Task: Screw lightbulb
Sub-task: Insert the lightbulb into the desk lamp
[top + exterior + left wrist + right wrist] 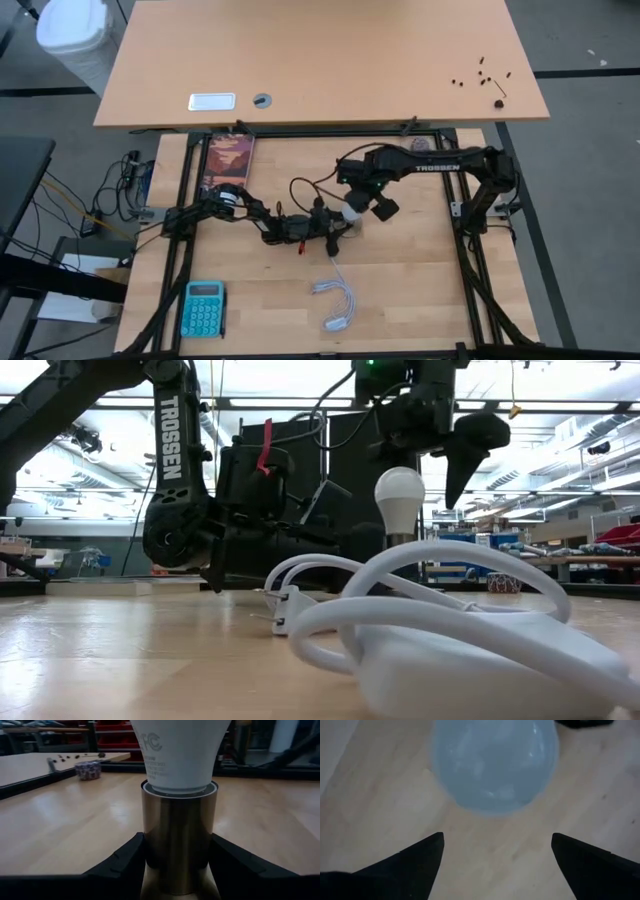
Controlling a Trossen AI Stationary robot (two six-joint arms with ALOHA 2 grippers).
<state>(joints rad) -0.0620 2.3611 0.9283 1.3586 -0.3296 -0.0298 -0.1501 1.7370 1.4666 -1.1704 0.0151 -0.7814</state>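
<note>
The white lightbulb [180,755] stands upright with its base down in a brass-coloured socket [177,820] at the table's middle; it also shows in the low view [400,490] and from above [352,212]. My left gripper [177,842] lies low and level, shut on the socket. My right gripper [497,836] hangs above the lightbulb [495,765], pointing down. It is open, with its fingers clear of the glass and the bulb's dome just beyond the fingertips. In the low view the right gripper [440,440] shows above and beside the bulb. My left gripper pinches the socket's round side wall [150,850] between its two fingers, one on each side, low on the cylinder. The fingers come in level from the table's left. The socket stands upright in the hold with the bulb in its top.
A white cord with an inline switch [335,300] lies coiled on the table nearer the front edge and fills the low view's foreground [450,630]. A teal calculator [203,308] is at the front left and a picture card [228,160] at the back left. A second table [320,60] stands behind.
</note>
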